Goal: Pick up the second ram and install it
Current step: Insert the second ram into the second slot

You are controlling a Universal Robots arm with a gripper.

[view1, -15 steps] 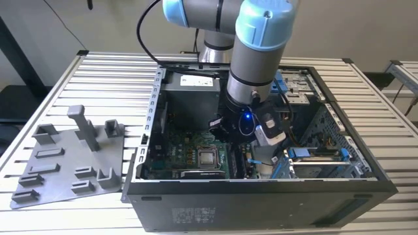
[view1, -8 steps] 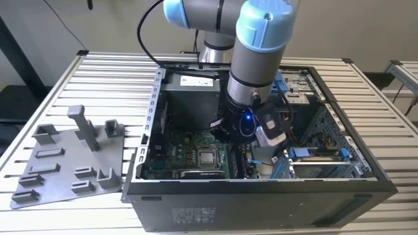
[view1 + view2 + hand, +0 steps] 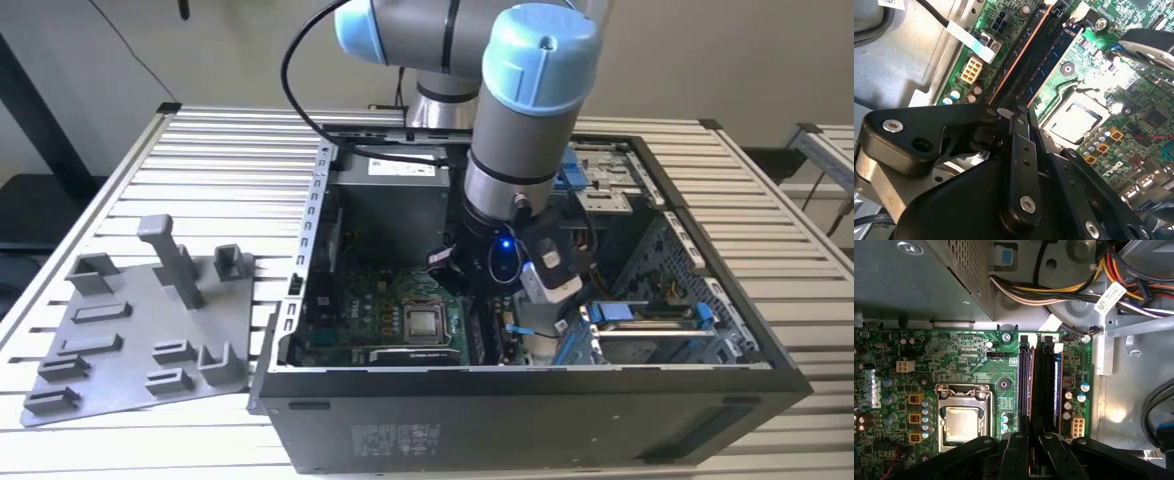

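Hovering low over the green board (image 3: 974, 355), the tool (image 3: 1030, 452) is pinching its fingers nearly together, gripping a ram stick. Just ahead, the second ram (image 3: 1057, 385) is sitting in its slot.

This looks like a robotics lab or test workshop. A robot arm (image 3: 514, 130) with pale blue joint caps is mounted at a slatted metal surface (image 3: 214, 180) of ribbed aluminium profiles. On it lies an open desktop computer case (image 3: 534, 400), its green motherboard (image 3: 969, 360) and bundled power cables (image 3: 1054, 290) bared. Beside the case sits a grey, moulded-looking fixture tray (image 3: 134, 340) with upright holders. Plain walls stand behind.
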